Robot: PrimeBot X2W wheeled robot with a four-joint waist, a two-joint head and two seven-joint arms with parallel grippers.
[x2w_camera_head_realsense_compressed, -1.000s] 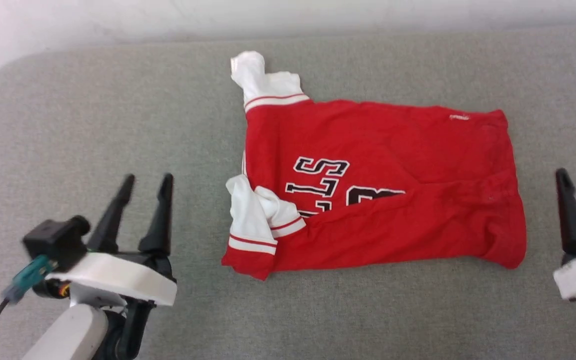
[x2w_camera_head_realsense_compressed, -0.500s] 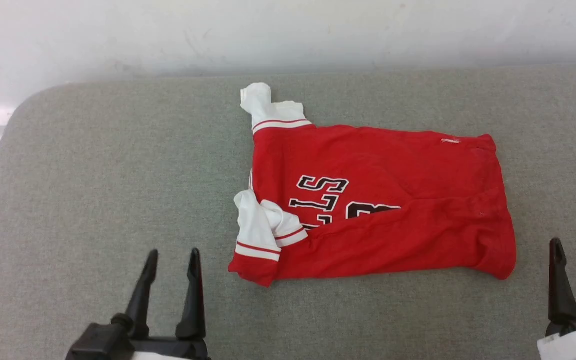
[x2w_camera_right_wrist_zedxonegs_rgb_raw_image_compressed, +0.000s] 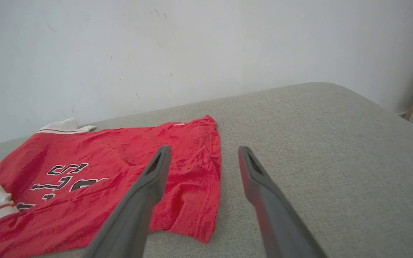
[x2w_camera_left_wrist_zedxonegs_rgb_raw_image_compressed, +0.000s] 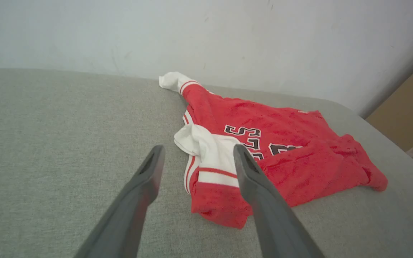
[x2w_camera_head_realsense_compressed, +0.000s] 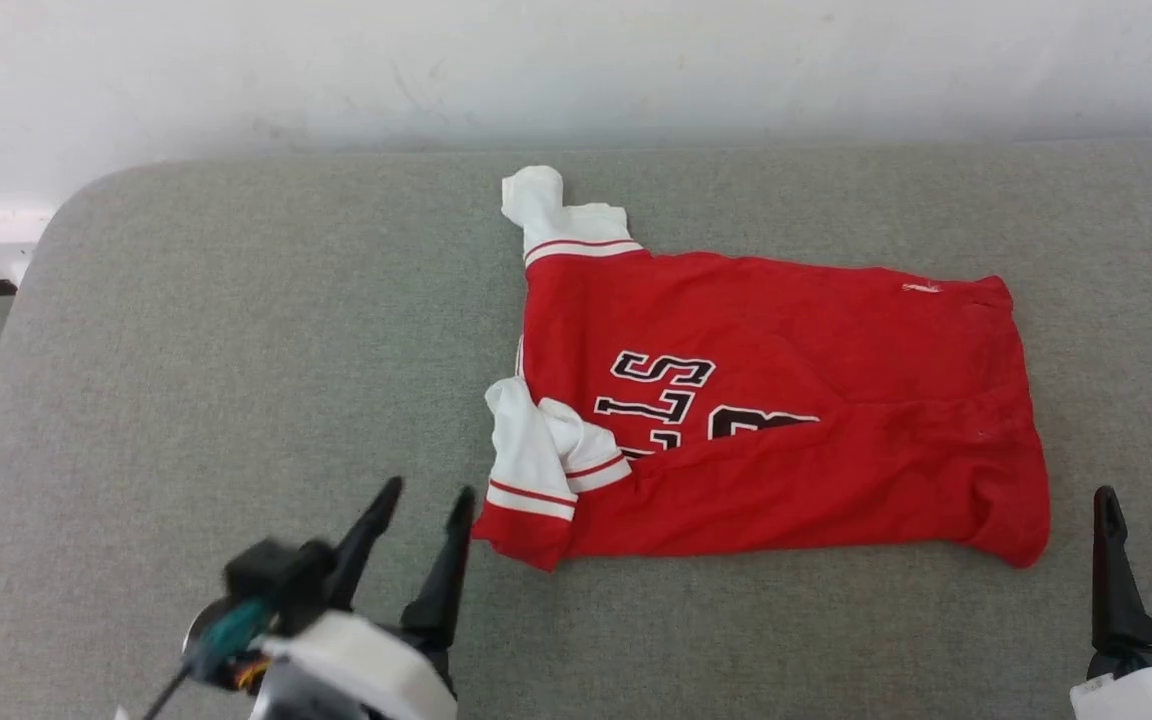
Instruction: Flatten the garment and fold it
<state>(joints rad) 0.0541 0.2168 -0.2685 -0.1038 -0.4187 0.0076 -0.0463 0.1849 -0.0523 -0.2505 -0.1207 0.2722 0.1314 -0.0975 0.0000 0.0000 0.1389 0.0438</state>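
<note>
The garment [x2w_camera_head_realsense_compressed: 786, 400] is a red jersey with white sleeves and black letters, lying sideways on the grey cushion, its near long edge folded over the chest. One white sleeve [x2w_camera_head_realsense_compressed: 556, 215] sticks out at the far left, the other [x2w_camera_head_realsense_compressed: 536, 455] is bunched at the near left corner. My left gripper [x2w_camera_head_realsense_compressed: 426, 500] stands open just left of that near corner, apart from the cloth; in the left wrist view the gripper [x2w_camera_left_wrist_zedxonegs_rgb_raw_image_compressed: 195, 154] frames the bunched sleeve [x2w_camera_left_wrist_zedxonegs_rgb_raw_image_compressed: 213, 157]. My right gripper [x2w_camera_head_realsense_compressed: 1146, 505] is open near the hem corner [x2w_camera_right_wrist_zedxonegs_rgb_raw_image_compressed: 203, 229], holding nothing.
The grey cushion [x2w_camera_head_realsense_compressed: 236, 350] has a rounded far-left corner and ends at a white wall [x2w_camera_head_realsense_compressed: 576, 70]. A brown cardboard box [x2w_camera_left_wrist_zedxonegs_rgb_raw_image_compressed: 407, 114] stands beyond the cushion's right end.
My left gripper has moved right toward the garment's near left corner. The head view shifted, first showing more wall. The garment lies as before.
</note>
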